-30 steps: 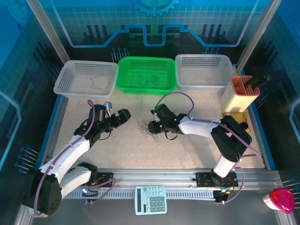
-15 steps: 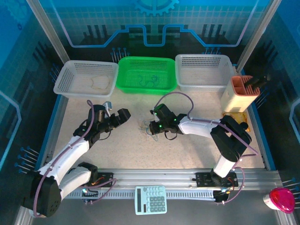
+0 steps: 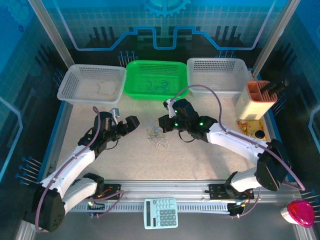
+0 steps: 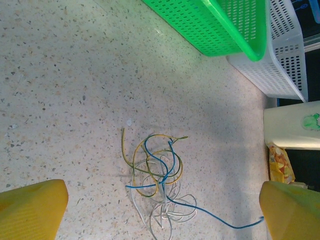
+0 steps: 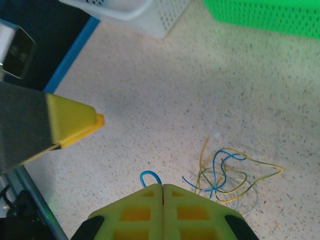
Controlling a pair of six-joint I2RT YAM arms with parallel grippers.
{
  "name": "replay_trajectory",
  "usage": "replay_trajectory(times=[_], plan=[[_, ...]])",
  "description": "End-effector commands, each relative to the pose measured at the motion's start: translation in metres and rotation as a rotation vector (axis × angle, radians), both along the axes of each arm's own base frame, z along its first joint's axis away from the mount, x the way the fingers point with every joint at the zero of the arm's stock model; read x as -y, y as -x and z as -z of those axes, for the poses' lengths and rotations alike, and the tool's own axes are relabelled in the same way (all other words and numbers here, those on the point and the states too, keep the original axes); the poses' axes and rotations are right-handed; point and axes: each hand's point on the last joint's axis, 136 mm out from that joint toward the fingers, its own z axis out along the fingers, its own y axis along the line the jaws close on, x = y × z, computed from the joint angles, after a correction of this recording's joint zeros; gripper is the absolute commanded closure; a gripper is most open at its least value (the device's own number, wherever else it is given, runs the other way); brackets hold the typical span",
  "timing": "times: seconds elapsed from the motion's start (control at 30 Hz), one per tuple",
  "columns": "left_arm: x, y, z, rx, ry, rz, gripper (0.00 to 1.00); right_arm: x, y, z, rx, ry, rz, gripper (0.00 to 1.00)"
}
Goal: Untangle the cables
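Cables 6 o'clock of R gripper, clamped on blue cable; L gripper spread, farther, at 9 o'clock.

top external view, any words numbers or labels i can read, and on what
No text can be read.
Calculator: key markings too small to read.
Yellow packet beside the beige holder: print too blurred to read.
Back wall: gear and line graphics, no words.

On table, cables; baskets behind.
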Motion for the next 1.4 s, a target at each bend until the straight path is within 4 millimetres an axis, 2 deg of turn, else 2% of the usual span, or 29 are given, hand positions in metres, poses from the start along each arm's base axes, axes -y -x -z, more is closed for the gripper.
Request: replay_trajectory(times=[0.0,0.13,0.3,0.57,0.8,1.07,1.3,1.37], plan=[[0.012,-0.002,-0.028,0.102,0.015,0.067,0.01,0.005,0.002,-0.038,0.066,-0.034,-0.004,1.0],[0.019,-0.001,-0.039,0.149,0.023,0.108,0.01,0.009,0.003,-0.078,0.134,-0.096,0.003,1.0],[0.031,0.004,-0.044,0.196,0.001,0.176,0.04,0.008,0.004,-0.125,0.208,-0.168,-0.012,1.0],[0.06,0.02,-0.03,0.28,-0.156,0.342,0.14,0.011,0.001,-0.166,0.287,-0.223,0.001,1.0],[0.08,0.02,-0.022,0.329,-0.257,0.41,0.17,0.009,0.001,-0.177,0.294,-0.248,-0.005,1.0],[0.085,0.001,-0.007,0.329,-0.359,0.392,0.21,0.009,0.004,-0.18,0.289,-0.269,-0.012,1.0],[0.091,-0.011,0.012,0.306,-0.373,0.381,0.26,0.01,0.01,-0.192,0.293,-0.307,-0.024,1.0],[0.094,-0.015,0.014,0.308,-0.363,0.377,0.3,0.01,0.012,-0.195,0.294,-0.318,-0.029,1.0]])
